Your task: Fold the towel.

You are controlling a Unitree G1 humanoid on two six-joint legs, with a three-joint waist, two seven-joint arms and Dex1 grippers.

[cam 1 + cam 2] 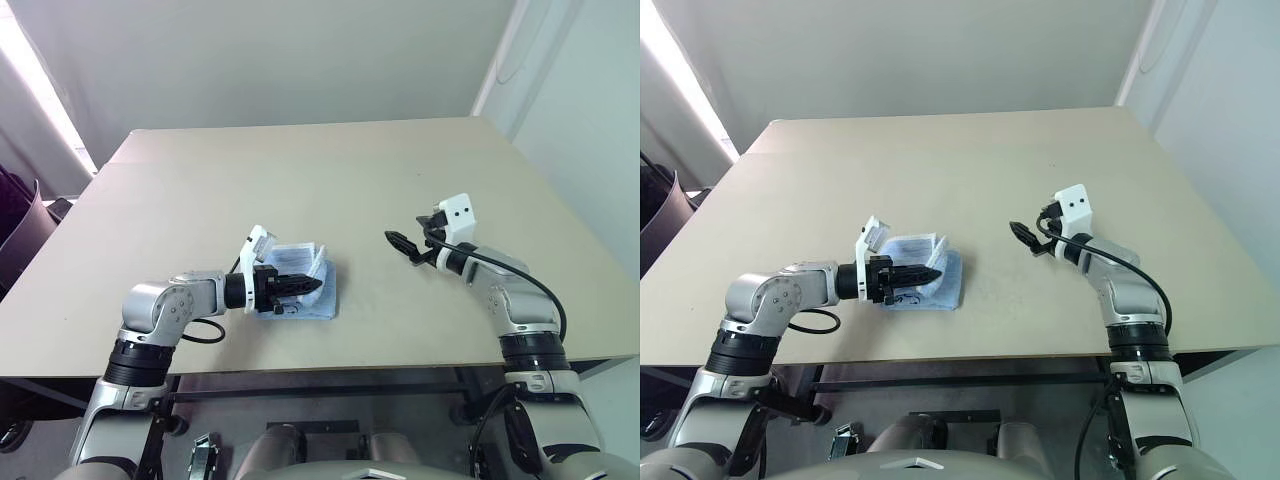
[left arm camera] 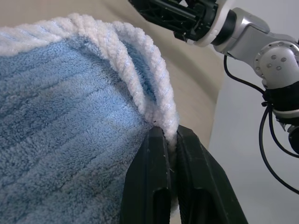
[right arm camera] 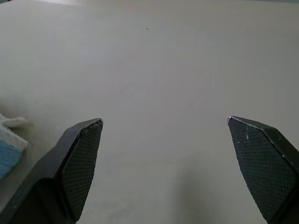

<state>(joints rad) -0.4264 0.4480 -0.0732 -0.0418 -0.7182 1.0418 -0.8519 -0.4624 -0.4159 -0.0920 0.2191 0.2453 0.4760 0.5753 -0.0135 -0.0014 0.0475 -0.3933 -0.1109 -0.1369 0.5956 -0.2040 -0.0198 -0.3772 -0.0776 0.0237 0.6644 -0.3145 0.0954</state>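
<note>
A: Towel (image 1: 303, 283) first, please. Where is it?

B: It lies on the beige table (image 1: 300, 180), on the left part near the front edge. It is light blue with a white stitched border, and it looks partly folded, with one layer over another. The edge on the right side stands up a little.

A: And the left claw (image 1: 312, 285)?

B: It reaches from the left side across the towel, pointing to the right. In the left wrist view its two black fingers (image 2: 156, 186) are pressed together on the white border of the towel, so the cloth is pinched between them. The border curls up just beyond the fingertips.

A: What is to the right of it?

B: Bare table, then the right claw (image 1: 403, 246). It is well apart from the towel and it points toward the left one. Its fingers (image 3: 79, 158) stand wide apart with nothing between them, only the table surface below. A small corner of the towel shows beside one finger in the right wrist view.
</note>
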